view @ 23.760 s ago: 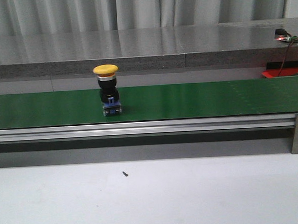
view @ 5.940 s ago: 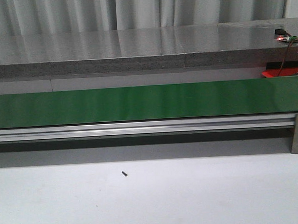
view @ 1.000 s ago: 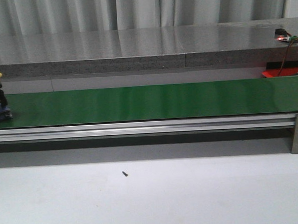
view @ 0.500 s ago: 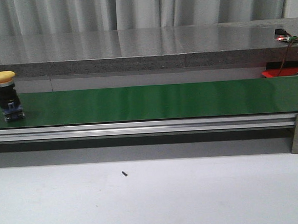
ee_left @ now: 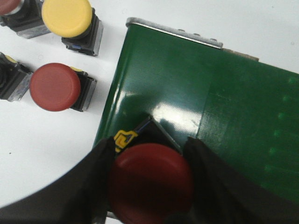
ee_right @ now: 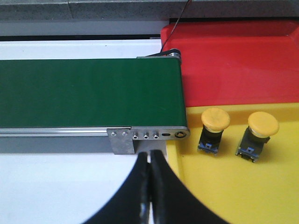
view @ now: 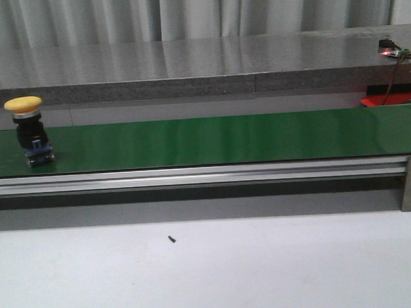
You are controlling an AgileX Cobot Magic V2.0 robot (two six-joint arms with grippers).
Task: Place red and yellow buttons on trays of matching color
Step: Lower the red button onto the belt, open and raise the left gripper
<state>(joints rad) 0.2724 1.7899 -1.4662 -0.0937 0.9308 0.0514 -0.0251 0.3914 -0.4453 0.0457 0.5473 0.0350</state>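
Two yellow buttons (ee_right: 215, 129) stood on the yellow tray (ee_right: 243, 196); red tray (ee_right: 233, 60) bare. Another rode the belt (view: 225, 139). Left gripper (ee_left: 148, 184) pinched a red button (ee_left: 150, 182); right gripper (ee_right: 150, 186) pressed together, empty

From where I stand, neither arm reaches into the forward view; only the wrist cameras show them. The left gripper (ee_left: 149, 186), with dark, broad black fingers (ee_left: 91, 186), has its jaws spread apart and pressed against either side of a red mushroom-capped push button (ee_left: 150, 182), gripping it between them. The right gripper (ee_right: 150, 186) points forward and slightly down with its slim black fingertips (ee_right: 140, 186) pressed together, nothing between them.
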